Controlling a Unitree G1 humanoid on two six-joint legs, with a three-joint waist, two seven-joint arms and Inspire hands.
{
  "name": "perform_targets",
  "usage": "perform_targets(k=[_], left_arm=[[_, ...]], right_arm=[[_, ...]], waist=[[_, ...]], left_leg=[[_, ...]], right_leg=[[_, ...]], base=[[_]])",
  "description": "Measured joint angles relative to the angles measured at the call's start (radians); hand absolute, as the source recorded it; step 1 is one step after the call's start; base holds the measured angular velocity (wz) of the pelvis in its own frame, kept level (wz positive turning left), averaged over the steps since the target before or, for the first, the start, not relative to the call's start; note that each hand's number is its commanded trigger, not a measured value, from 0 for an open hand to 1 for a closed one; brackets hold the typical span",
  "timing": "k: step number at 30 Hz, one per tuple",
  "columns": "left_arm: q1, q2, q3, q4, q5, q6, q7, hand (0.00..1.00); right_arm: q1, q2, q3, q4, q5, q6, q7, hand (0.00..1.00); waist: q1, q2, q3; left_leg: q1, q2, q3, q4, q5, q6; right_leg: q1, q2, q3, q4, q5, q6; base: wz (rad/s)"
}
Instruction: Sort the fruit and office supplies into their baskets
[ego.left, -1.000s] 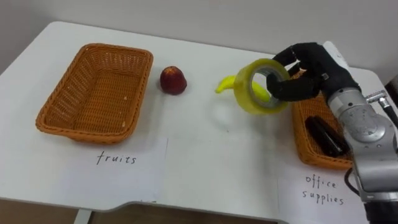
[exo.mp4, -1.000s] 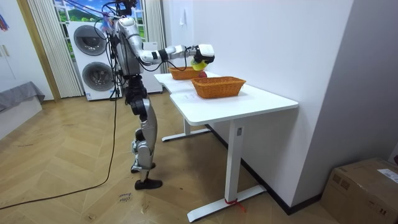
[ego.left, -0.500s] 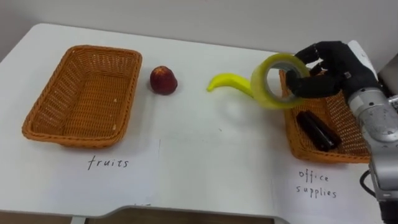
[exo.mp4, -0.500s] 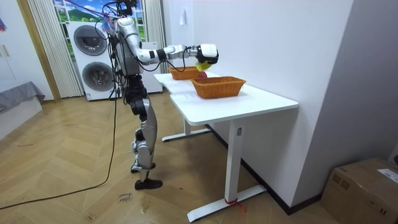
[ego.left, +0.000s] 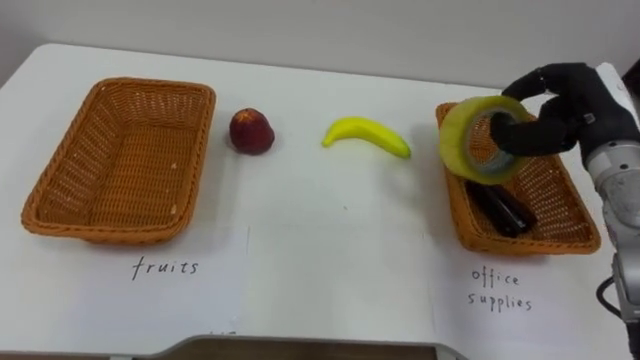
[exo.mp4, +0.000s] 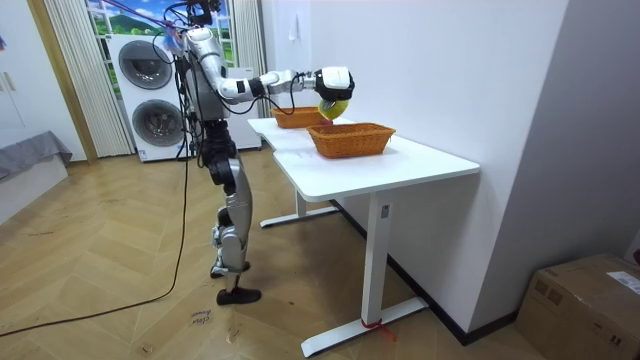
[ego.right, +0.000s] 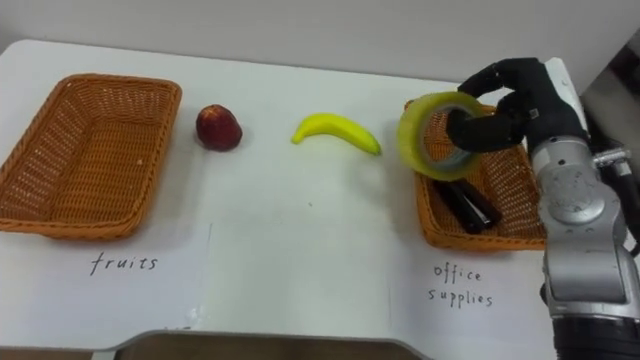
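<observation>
The left basket (ego.left: 150, 84) sits leftmost; apple (ego.left: 251, 131), then banana (ego.left: 366, 134), rightward; right basket (ego.left: 520, 246) holds one item (ego.left: 500, 208).

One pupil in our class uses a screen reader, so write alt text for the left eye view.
The robot's right hand holds a yellow tape roll above the office supplies basket, where a dark object lies. A banana and a red fruit lie on the white table between it and the fruits basket.

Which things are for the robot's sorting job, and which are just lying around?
For the job: yellow roll of tape in the right hand, yellow banana, red round fruit, empty brown wicker basket on the left, brown wicker basket on the right holding a dark object.
Just lying about: stacked white washing machines, brown cardboard box on the floor.
</observation>
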Motion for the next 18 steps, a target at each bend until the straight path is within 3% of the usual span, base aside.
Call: perform_targets(k=[18], left_arm=[[-0.003,0.003,0.024,-0.026,-0.039,-0.017,0.011,0.00]], right_arm=[[0.024,-0.011,-0.024,0.033,0.017,0.002,0.004,1.00]], waist=[[-0.003,-0.012,0.0024]], left_leg=[[0.006,0.008,0.014,-0.006,0.000,0.000]], right_leg=[[-0.001,0.002,0.011,-0.001,0.000,0.000]], base=[[-0.01]])
